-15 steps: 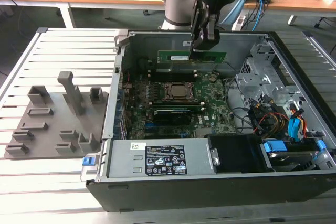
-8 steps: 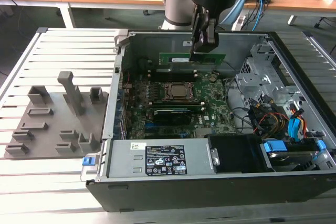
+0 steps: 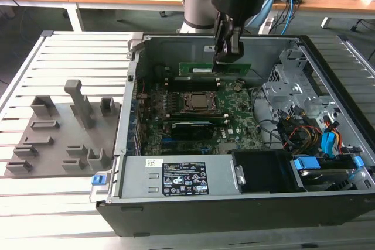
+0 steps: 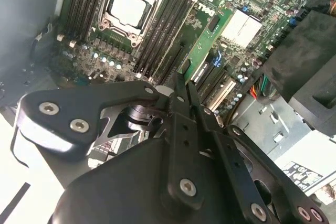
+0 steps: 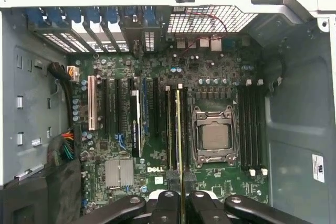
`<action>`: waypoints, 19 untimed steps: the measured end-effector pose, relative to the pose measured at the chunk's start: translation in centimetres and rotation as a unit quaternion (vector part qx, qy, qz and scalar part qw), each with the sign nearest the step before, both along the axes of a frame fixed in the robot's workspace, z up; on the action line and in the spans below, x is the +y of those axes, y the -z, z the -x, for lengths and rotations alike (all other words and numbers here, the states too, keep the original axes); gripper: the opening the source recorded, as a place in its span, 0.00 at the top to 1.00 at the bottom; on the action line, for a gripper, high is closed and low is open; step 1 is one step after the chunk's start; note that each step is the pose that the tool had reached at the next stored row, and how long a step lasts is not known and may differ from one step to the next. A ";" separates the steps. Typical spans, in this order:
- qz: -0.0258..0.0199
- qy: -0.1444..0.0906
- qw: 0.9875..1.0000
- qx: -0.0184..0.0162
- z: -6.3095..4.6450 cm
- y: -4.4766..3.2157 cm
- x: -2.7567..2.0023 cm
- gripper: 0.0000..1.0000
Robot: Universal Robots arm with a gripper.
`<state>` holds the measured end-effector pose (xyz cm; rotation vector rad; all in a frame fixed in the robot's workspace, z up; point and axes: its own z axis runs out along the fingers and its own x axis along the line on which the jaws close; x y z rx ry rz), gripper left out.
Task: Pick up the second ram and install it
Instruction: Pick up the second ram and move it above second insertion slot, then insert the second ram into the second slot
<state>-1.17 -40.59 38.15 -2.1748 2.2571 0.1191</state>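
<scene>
**Tech A:** Second ram [image 3: 193, 69] colour?
**Tech B:** Green with a white label, matching the green motherboard [image 3: 237, 124].
**Tech A:** Gripper [image 3: 227, 58]?
**Tech B:** Black throughout.
**Tech A:** Case [image 3: 234, 218]?
**Tech B:** Black outer shell and grey inner walls. It carries one black sticker [image 3: 184, 178] with white print, and blue latches [image 3: 306, 163].
**Tech A:** Outside the case?
**Tech B:** A dark grey fixture [image 3: 58, 144] on a pale grey slatted desk [image 3: 82, 48].
</scene>
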 end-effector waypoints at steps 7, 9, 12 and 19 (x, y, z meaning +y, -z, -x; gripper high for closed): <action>0.000 0.000 1.000 0.000 -0.1 0.60 0.05 0.86; 0.000 0.000 1.000 0.000 -0.1 0.60 0.05 0.86; 0.000 0.000 1.000 0.000 -0.1 0.61 0.05 0.86; 0.000 0.000 1.000 0.000 0.0 1.23 0.05 0.86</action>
